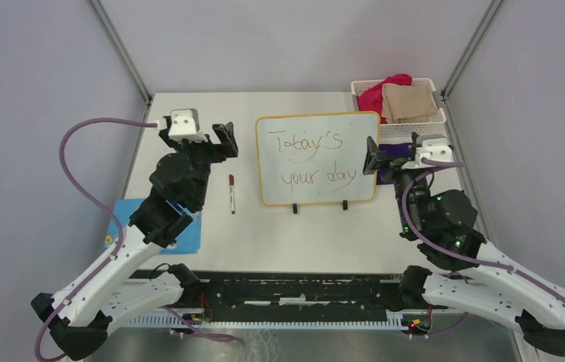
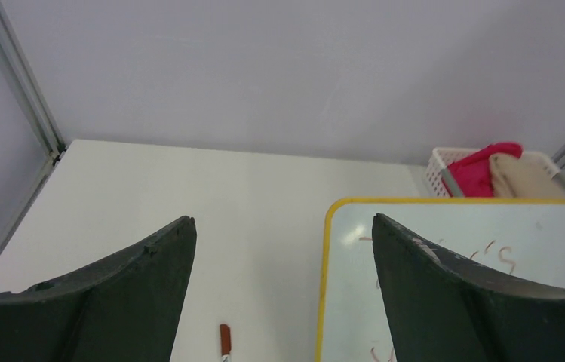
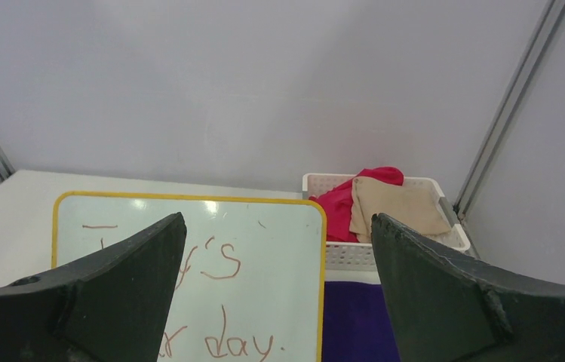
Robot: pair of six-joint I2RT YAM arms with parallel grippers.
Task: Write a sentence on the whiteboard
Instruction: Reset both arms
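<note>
Whiteboard (image 1: 317, 160) mid tabletop (image 1: 279, 237), between both arms, long axis left-right, black feet on near edge. Sentence (image 1: 308, 143) in two lines, running left to right, letter tops toward far wall. Marker (image 1: 231, 193) left of board, long axis near-far. Left fingers (image 2: 136, 279) apart, empty. Right fingers (image 3: 445, 286) apart, empty, at board's right edge.

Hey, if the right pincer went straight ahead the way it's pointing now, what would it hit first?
Most likely the far wall; the right pincer points slightly upward, above the whiteboard and the white basket. Depth is unclear.
</note>
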